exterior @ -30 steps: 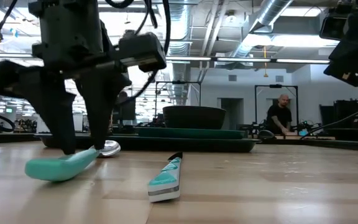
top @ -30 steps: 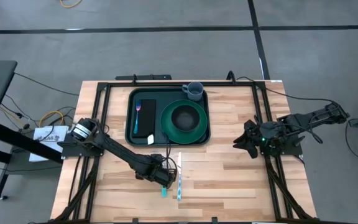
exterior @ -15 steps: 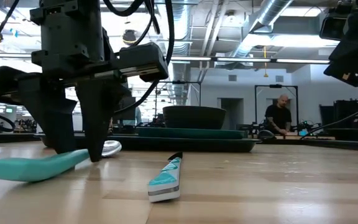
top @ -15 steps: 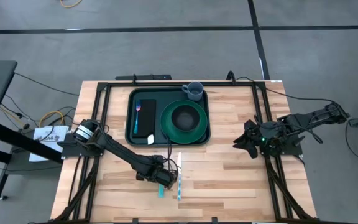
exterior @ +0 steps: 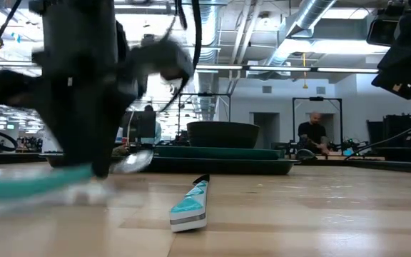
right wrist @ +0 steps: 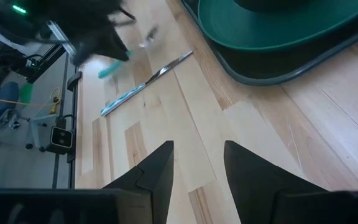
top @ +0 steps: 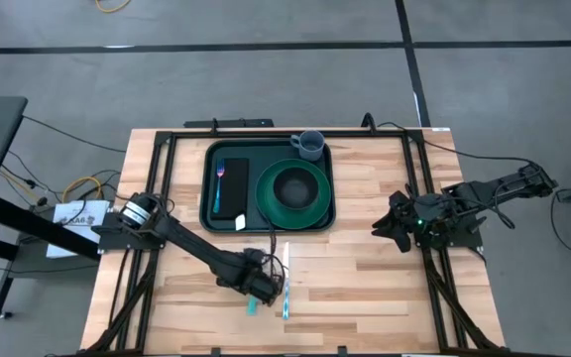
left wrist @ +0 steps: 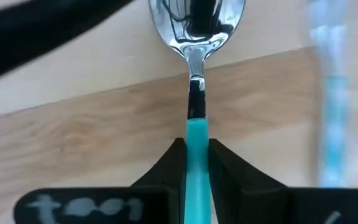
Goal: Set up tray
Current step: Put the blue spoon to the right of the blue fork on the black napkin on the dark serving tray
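Observation:
A spoon (left wrist: 196,37) with a teal handle lies on the wood near the table's front edge, left of a teal-handled knife (top: 286,289). My left gripper (top: 259,288) is shut on the spoon's handle. In the low view the spoon's bowl (exterior: 134,160) points toward the far dark green tray (top: 209,203). The tray holds a fork (top: 220,181), a black napkin (top: 236,188), a green plate with a bowl (top: 293,190) and a grey mug (top: 309,146). My right gripper (right wrist: 197,163) waits open at the table's right side. My left gripper pinches the spoon's teal handle (left wrist: 196,144) between its two fingers, close to where the teal meets the metal neck. The fingers come from above and lie across the handle. The handle's free end (exterior: 20,187) sits low over the wood; whether it is clear of the table, I cannot tell.
The knife (exterior: 191,203) lies just right of the spoon, its blade toward the tray. Bare wood spreads over the near half of the table, right of the knife. A black frame rail (top: 434,268) runs along the right side. A person stands in the room far behind.
My left gripper has shut on the spoon's teal handle. The handle's free end has swung toward the table's left edge, while the spoon's bowl has stayed about where it was. The gripper and spoon are blurred now, still in motion.

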